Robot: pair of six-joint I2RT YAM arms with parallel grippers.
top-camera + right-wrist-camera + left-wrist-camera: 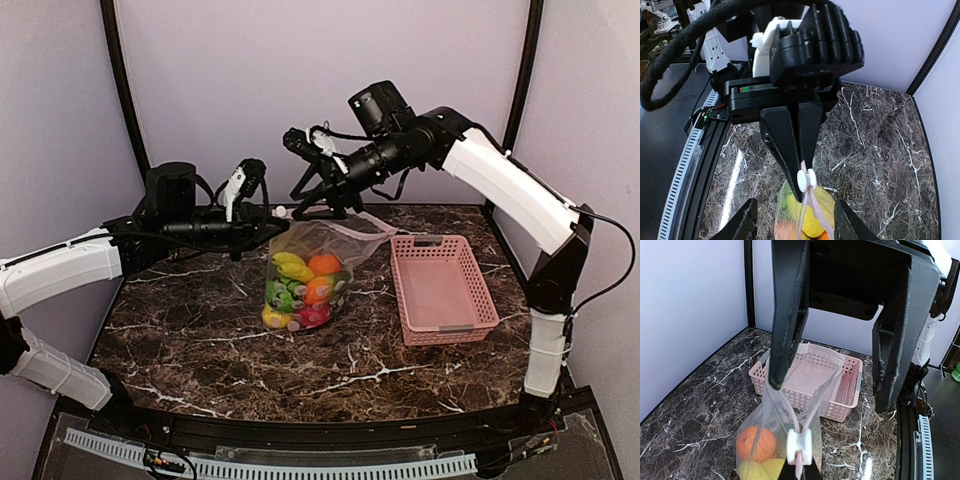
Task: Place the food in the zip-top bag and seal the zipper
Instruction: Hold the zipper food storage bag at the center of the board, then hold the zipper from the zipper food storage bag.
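Thin, floppy, slick film: a zip-top bag [338,240], weighted low by the food [300,290], a glossy heap of light toy fruit and vegetables already inside. Likely to sag, swing and slide out of a pinch on the film, so best taken by the zipper [806,207], the one stiffer strip along the mouth. Hangs straight below the left gripper [272,214], base seemingly resting on the table [190,330]. Clamped between the fully closed left fingers right beside the white slider tab [806,179]. Opposite, the right gripper [830,392]: fingers roughly half spread, gripping nothing, one tip close against the open mouth edge, contact unclear. Both arms raised, reaching inward, wrists meeting above the bag. Off beyond the right fingers, well apart, a pink basket [440,290].
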